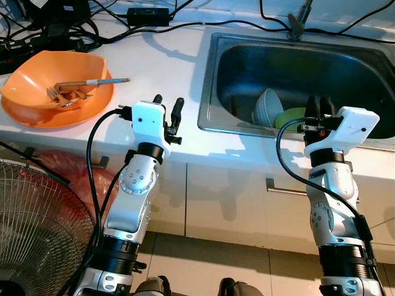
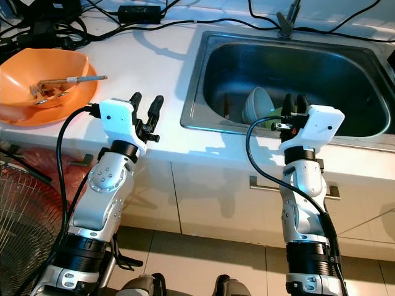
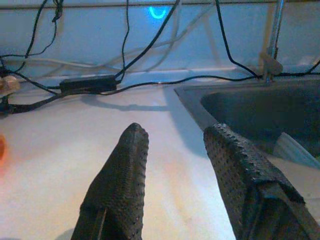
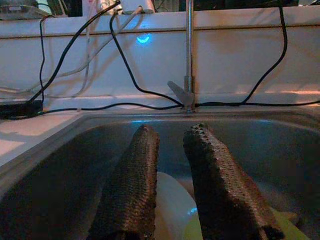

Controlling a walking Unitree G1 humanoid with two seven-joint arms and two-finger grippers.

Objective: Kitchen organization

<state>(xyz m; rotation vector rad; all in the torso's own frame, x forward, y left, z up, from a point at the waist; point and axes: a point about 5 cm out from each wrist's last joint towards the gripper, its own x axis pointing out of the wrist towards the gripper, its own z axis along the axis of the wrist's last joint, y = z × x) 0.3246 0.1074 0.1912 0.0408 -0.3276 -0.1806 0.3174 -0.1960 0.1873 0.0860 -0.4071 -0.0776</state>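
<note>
Left end effector (image 1: 168,106), right end effector (image 1: 319,105): parted, empty.

Bowls (image 1: 270,106) in sink (image 1: 213,74), platter (image 1: 37,98) left, perhaps chopsticks (image 1: 92,82) on it

The two head views looked down from above at counter (image 1: 166,68) and sink (image 1: 296,80), the sink at 1 o'clock. Each wrist view sat low and close, facing the back wall; both shared the sink.
</note>
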